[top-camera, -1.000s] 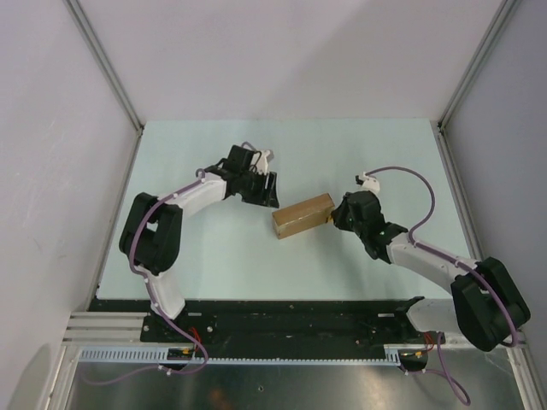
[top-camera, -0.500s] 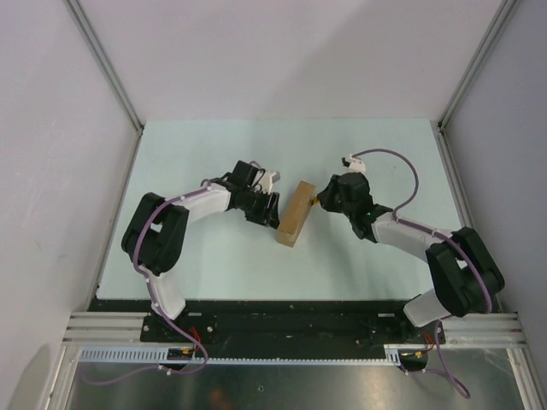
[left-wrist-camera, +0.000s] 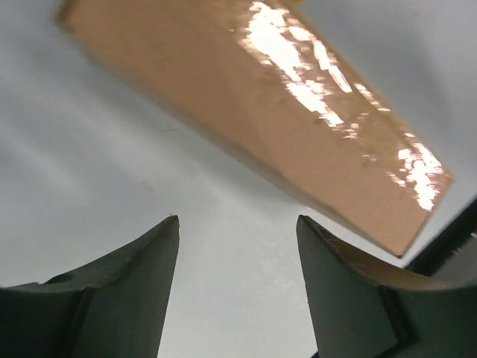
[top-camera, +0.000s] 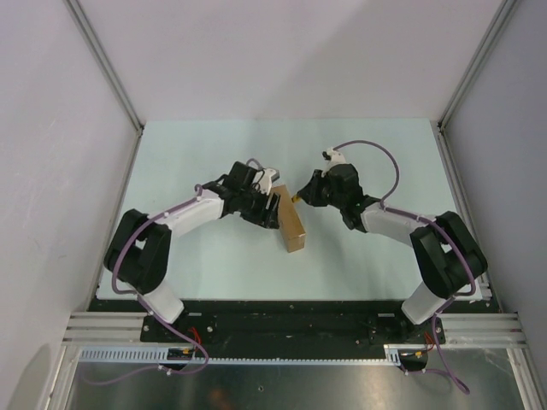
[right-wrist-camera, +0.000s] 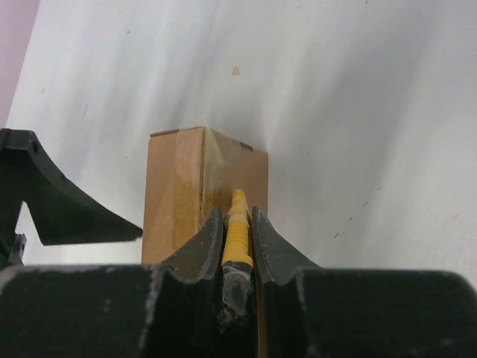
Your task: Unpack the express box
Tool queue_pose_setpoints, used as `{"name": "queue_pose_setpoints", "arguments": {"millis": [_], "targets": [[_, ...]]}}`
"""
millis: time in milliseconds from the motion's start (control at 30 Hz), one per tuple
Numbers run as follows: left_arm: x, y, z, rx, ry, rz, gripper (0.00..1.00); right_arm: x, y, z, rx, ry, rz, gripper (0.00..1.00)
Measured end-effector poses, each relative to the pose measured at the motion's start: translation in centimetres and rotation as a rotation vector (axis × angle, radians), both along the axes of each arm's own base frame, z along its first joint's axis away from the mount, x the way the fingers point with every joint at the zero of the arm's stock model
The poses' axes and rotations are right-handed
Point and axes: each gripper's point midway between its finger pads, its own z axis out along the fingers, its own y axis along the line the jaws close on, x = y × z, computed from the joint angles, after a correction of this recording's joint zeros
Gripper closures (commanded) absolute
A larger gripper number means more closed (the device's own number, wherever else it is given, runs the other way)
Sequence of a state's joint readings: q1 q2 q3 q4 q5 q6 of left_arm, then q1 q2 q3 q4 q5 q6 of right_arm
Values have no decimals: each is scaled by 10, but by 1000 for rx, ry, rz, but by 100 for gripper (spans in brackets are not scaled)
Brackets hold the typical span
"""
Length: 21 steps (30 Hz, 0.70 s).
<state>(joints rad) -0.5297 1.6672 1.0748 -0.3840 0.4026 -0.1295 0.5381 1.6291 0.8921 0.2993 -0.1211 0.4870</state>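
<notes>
**Express box shut on table, knife at its far end**

Top view: the express box (top-camera: 291,225) lies flat on the pale table (top-camera: 188,154), approx. mid-table, btwn the 2 arms. Its long axis runs far-left to near-right. Flaps are closed, so contents are hidden. Left end effector (top-camera: 272,207) sits just beside the box's left long side, toward the far end. Right end effector (top-camera: 301,193) is at the box's far end, w/ a yellow knife (top-camera: 295,196) poking out toward the box.

Left wrist view: left end effector (left-wrist-camera: 237,218) is spread wide, w/ only bare table btwn its tips. The box (left-wrist-camera: 261,112) lies just beyond the tips, slanting across the frame, w/ a glossy shine on its face. Touching or not: can't tell.

Right wrist view: right end effector (right-wrist-camera: 237,214) is narrow, clamped on the yellow knife (right-wrist-camera: 238,233). The knife tip sits at the right long side of the box (right-wrist-camera: 179,195), near its far end; contact can't be told. The box top is shut here too, nothing of the inside showing. One left finger (right-wrist-camera: 59,201) shows just beside the box's left side.
</notes>
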Motion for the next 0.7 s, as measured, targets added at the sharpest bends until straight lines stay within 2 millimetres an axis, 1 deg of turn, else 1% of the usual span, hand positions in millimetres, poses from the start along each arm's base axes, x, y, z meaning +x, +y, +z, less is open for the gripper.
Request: {"name": "queue_pose_setpoints", "arguments": {"millis": [133,233,333,433,500,567,633,700], "targets": [[20,21,5,103,-105,87,30,7,-4,11,-16,-18,-15,100],[30,32,19,141,-178,120,28,10,-11,26,-26,-39,-44,100],[41,35,46,140,-258,138,28,7,-23,44,-46,-64,-87,100],[65,29,82,119,-349,176,28,-2,-34,60,-67,-84,-102,100],[84,24,103,103,-402,206,27,-13,-39,72,-95,-101,-96,100],[104,17,119,91,-441,236,27,-29,-36,83,-118,-124,-67,100],[121,10,124,81,-458,256,25,-53,-25,95,-142,-156,-7,100],[133,2,122,75,-455,259,23,-84,-8,111,-152,-210,80,100]]}}
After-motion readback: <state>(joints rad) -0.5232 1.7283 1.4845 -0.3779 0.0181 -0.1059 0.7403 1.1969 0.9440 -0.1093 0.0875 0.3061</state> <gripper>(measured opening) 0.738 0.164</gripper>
